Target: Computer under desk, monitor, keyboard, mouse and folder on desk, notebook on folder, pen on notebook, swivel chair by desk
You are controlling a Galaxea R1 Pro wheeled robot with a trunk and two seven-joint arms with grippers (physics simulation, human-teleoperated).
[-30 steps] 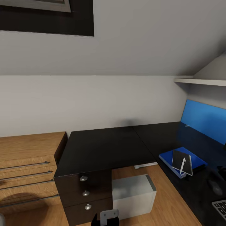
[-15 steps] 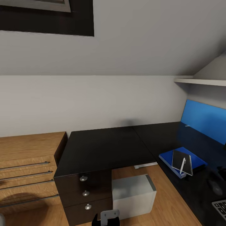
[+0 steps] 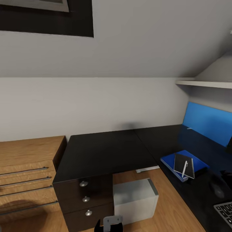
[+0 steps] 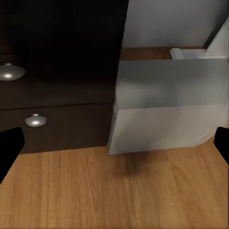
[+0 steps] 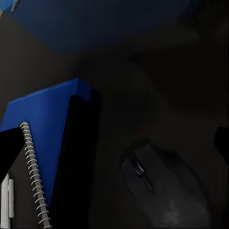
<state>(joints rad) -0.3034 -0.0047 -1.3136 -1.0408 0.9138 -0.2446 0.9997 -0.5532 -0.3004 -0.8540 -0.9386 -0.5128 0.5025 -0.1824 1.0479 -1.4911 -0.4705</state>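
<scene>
The black L-shaped desk (image 3: 106,151) fills the middle of the head view. Under it, on the floor, stands the light grey computer (image 3: 135,199) (image 4: 167,109). On the desk's right wing the blue folder (image 3: 199,162) (image 5: 43,114) carries the dark notebook (image 3: 184,165) (image 5: 71,162), and the white pen (image 3: 184,168) (image 5: 6,195) lies on that. Nearer me are the dark mouse (image 3: 217,190) (image 5: 162,186) and a corner of the keyboard (image 3: 225,211). My right gripper (image 5: 114,143) hangs open above the desk between notebook and mouse. My left gripper (image 4: 114,148) is open, high over the floor before the computer. The swivel chair is out of view.
An oak dresser (image 3: 25,174) with bar handles adjoins the desk's left end. Dark drawers with silver knobs (image 3: 84,183) (image 4: 36,120) stand left of the computer. A blue wall panel (image 3: 206,124) and a white shelf (image 3: 203,83) back the right wing. Oak floor (image 3: 174,206) lies between the wings.
The whole picture has slid a little to the left, so the camera has turned slightly right. More of the keyboard shows. The things on the desk have not moved.
</scene>
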